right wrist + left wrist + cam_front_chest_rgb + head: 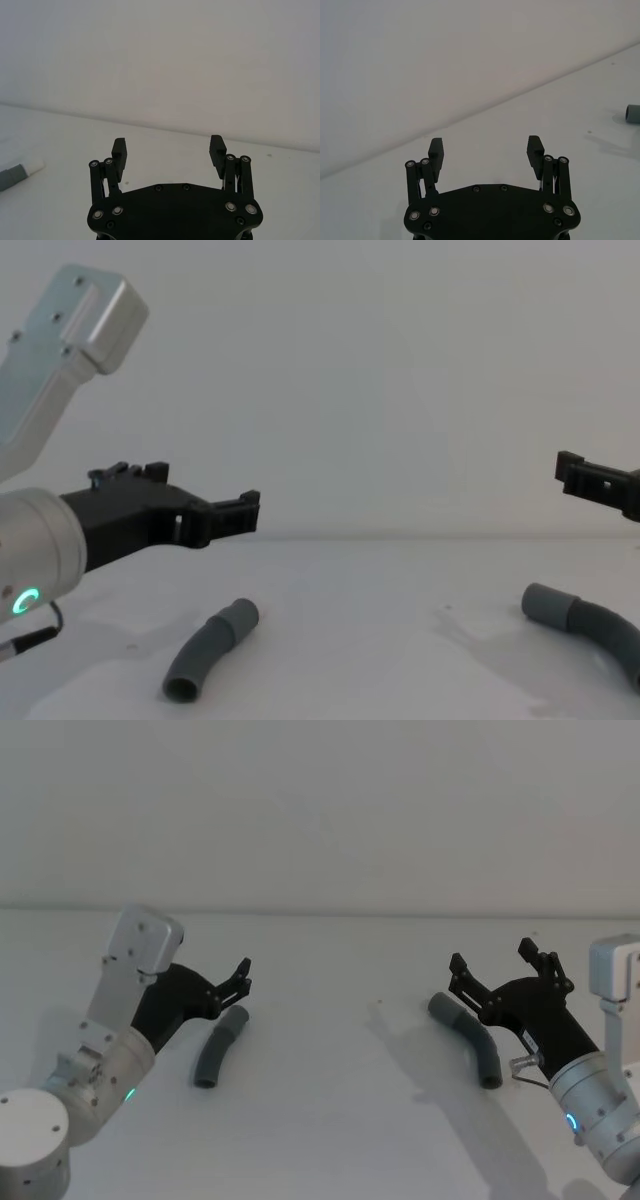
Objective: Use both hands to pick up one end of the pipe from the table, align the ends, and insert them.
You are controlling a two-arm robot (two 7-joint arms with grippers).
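Pipe in two separate pieces on the white table [320,1130], well apart, ends not joined. Short curved hose piece [220,1048] lying flat on the robot's left. Longer hose piece [468,1042] lying flat on the robot's right, bent, with its far cuff [441,1008] turned toward the table's middle. Left gripper [243,976] raised above the table near the short piece's far end, fingers spread wide, holding nothing. Right gripper [490,956] raised just beside the longer piece, fingers likewise spread wide, empty. Both grippers apart from the hose pieces.
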